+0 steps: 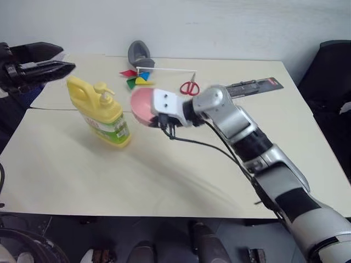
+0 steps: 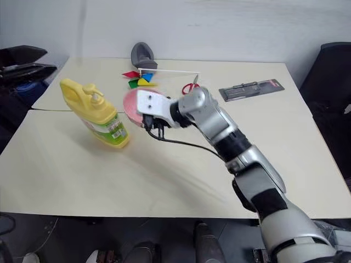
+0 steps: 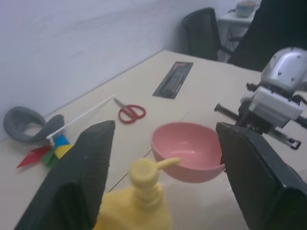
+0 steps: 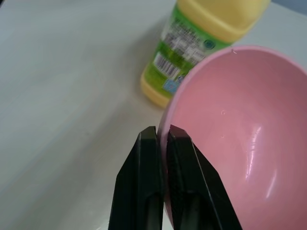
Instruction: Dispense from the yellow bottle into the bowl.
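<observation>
On the left half of the pale table (image 1: pixel 181 175), the large yellow plastic jug-shaped bottle (image 1: pixel 101 112) with its pump top is standing upright, and I am holding the small pink plastic bowl (image 1: pixel 143 105) just to its right, off the tabletop. My right gripper (image 4: pixel 162 136) is pinching the bowl's rim between pressed-together fingers. My left gripper (image 3: pixel 163 158) is hovering to the left of and above the bottle, jaws spread. I am judging the bowl must sit under the spout before I press the pump straight down.

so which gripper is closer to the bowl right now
Right. The right gripper is shut on the bowl rim; the left gripper hovers apart, beyond the yellow bottle.
</observation>
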